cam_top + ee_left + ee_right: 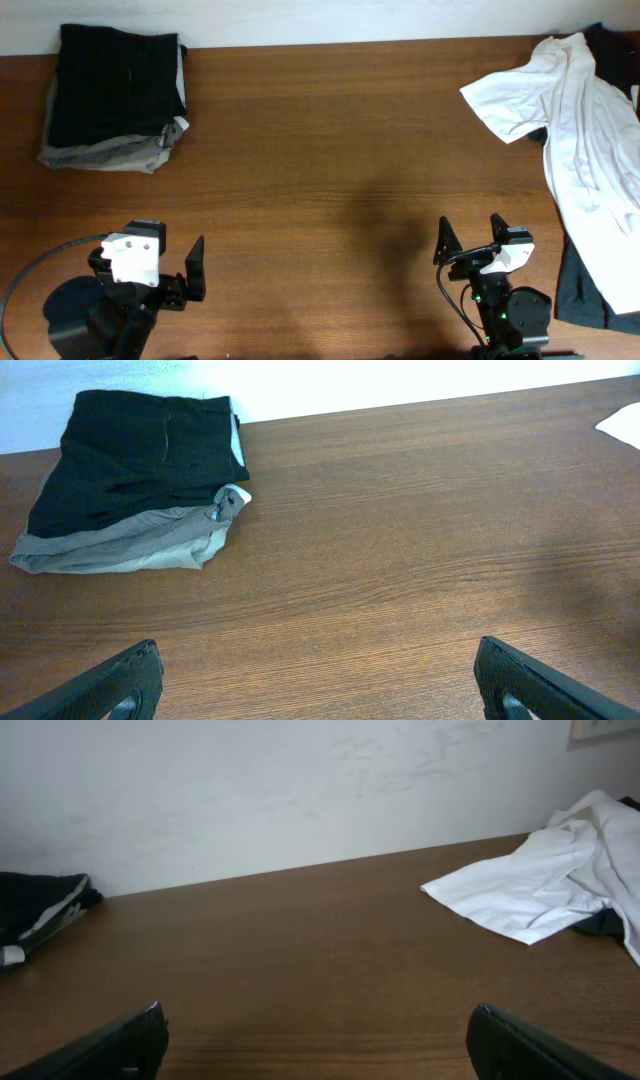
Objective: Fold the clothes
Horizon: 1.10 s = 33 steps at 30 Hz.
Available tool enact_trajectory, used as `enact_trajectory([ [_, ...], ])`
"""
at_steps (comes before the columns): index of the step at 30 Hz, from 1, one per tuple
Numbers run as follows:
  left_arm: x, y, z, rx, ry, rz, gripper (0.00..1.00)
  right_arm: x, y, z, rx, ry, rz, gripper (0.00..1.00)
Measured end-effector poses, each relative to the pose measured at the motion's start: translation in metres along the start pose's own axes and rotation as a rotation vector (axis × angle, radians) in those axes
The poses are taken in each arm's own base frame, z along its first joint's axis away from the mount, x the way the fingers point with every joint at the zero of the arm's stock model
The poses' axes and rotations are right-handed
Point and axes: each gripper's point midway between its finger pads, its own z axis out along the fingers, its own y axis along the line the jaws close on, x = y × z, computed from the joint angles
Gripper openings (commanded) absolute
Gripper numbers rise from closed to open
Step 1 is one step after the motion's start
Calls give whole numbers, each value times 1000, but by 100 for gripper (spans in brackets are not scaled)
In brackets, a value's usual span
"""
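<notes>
A folded stack of clothes, black on top of grey (112, 98), lies at the back left of the table; it also shows in the left wrist view (135, 480) and at the left edge of the right wrist view (40, 910). A crumpled white shirt (570, 110) lies unfolded at the back right over a dark garment (585, 290); the shirt also shows in the right wrist view (540, 885). My left gripper (165, 268) is open and empty near the front left (318, 680). My right gripper (470, 243) is open and empty at the front right (315, 1040).
The brown wooden table (330, 170) runs to a white wall at the back (300, 790). A black cable (40, 265) loops beside the left arm base. The dark garment lies near the right edge.
</notes>
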Motion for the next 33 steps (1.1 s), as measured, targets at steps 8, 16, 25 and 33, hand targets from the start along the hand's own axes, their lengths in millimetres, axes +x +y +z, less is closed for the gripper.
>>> enact_trajectory([
  [8,0,0,0,0,0,0,99,0,0,0,0,0,0,99],
  [16,1,-25,11,98,-84,78,99,0,-1,0,3,0,-1,99],
  [25,16,-28,52,120,-517,-78,99,0,-1,0,4,-1,-1,99],
  [33,39,-3,63,2,-576,-216,99,0,-1,0,4,0,-1,99],
])
